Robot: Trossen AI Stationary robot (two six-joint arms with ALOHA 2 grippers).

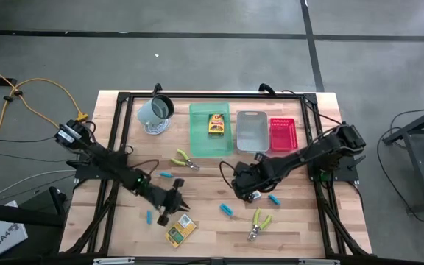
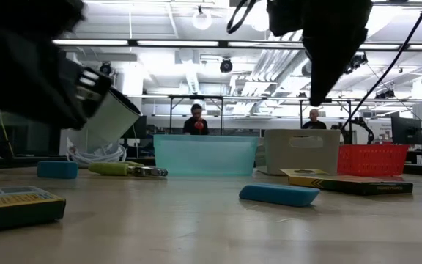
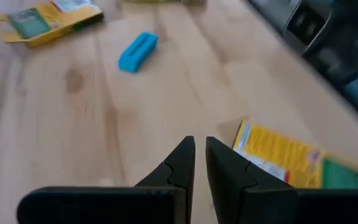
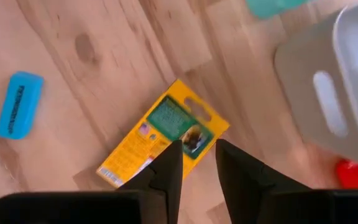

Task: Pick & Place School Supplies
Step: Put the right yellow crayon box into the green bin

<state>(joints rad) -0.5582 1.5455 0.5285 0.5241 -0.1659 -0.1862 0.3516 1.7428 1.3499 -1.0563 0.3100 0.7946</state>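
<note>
Three yellow-orange boxes show in the high view. One lies flat in the green tray [image 1: 216,124], one near the table's near edge [image 1: 181,231], and one on the wood under my right gripper [image 4: 163,140]. My right gripper [image 4: 197,155] hovers above that box, open by a narrow gap, well clear of the table [image 2: 328,73]. My left gripper [image 3: 200,152] is shut, just on the far side of the near box [image 3: 291,158] and touching nothing. Two yellow-green pliers [image 1: 184,159] [image 1: 258,223] and several cyan pieces [image 1: 227,210] lie flat on the table.
Along the far edge stand the grey-green mug [image 1: 155,112], the green tray [image 1: 197,136], the grey tray [image 1: 251,130] and the red tray [image 1: 283,134]. Two people show in the room behind the table in the low view. A cyan piece lies on the wood between the two grippers.
</note>
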